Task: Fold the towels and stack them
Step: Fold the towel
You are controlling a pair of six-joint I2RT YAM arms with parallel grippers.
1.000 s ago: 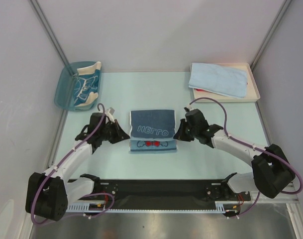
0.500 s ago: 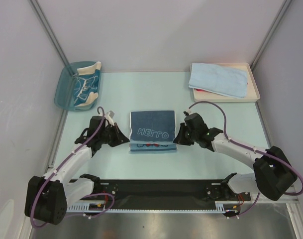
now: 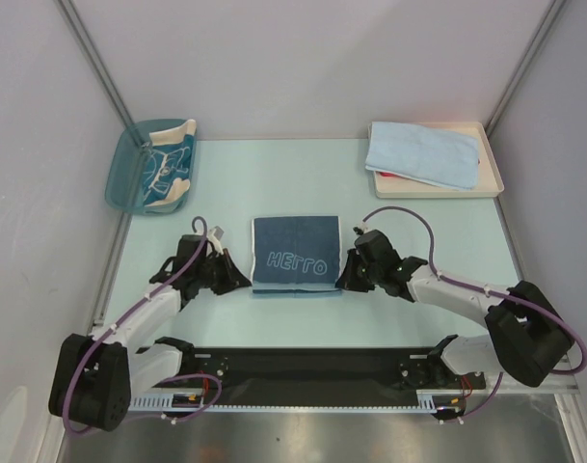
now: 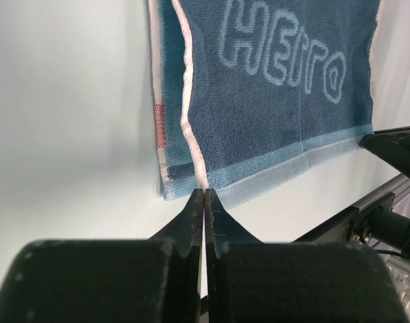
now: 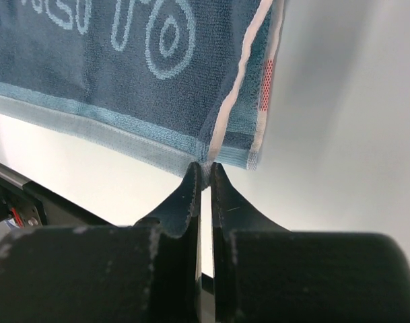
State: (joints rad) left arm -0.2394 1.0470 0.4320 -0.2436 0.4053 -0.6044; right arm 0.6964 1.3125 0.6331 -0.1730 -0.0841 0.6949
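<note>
The dark towel (image 3: 295, 253) lies folded in the middle of the counter (image 3: 274, 183), a little towards the near edge, its pale lettering facing up. The arms come at it from either side. The left gripper (image 4: 203, 195) has its fingers pressed together on the near-left corner, right where the white hem ends. The right gripper (image 5: 205, 168) pinches the near-right corner the same way, with only a hairline gap showing between its fingers.

Both seem to hold the upper layer only. In the wrist views a second layer with a red patch peeks out beneath at each side, so the top flap looks to have been laid over the bottom one. Holding the two corners at once keeps the edge straight and taut, which is why the near hem runs square across instead of sagging.

I'd judge this fold as good as made, with the corners about ready to be let go low so the flap doesn't spring back.

At the far-right corner sits a tray (image 3: 493, 174) holding a folded pale towel (image 3: 423, 154), with a sliver of red (image 3: 387, 174) under it, likely the stack. At the far-left corner a bin (image 3: 120, 178) holds a crumpled blue towel (image 3: 168, 166), not yet folded.
</note>
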